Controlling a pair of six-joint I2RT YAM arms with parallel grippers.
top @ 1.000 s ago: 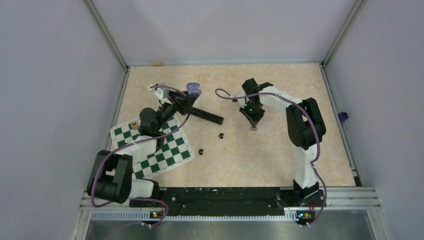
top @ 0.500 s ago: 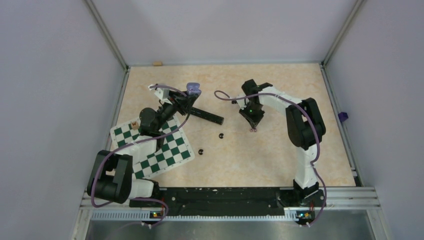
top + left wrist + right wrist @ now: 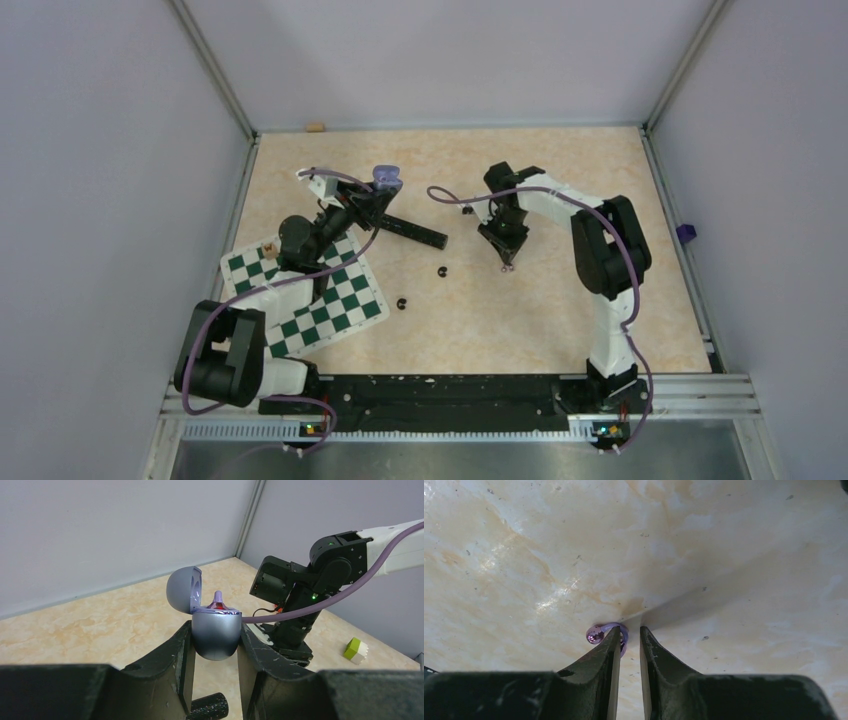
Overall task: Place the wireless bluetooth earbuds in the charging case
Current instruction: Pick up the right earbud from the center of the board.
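Clamped between both fingers of the left gripper [image 3: 214, 630], over the back of the table, a little left of the middle: the charging case [image 3: 214, 642], gripped by its rounded lower half and held off the surface; lid [image 3: 184, 588] swung open, standing up on the left side; inside, a seated purple earbud [image 3: 218, 599], tip poking up above the rim.

Toward the middle, slightly right: the right gripper [image 3: 630, 630], pointed down with tips at the tabletop; fingers nearly together, only a thin slit between them; at the tip of the left-hand finger in the wrist view, a loose purple earbud [image 3: 596, 634], lying on the table, mostly outside the slit and partly hidden behind that finger; pinched or merely touched, impossible to tell.

Left of and nearer than the right gripper, bare on the table: a first black earbud [image 3: 441, 271]; further left and nearer again, just off the right corner of the chessboard [image 3: 345, 300], a second black earbud [image 3: 402, 303]; both well apart from either gripper.

Near the far left edge of the chessboard, a small tan wooden block [image 3: 269, 246].
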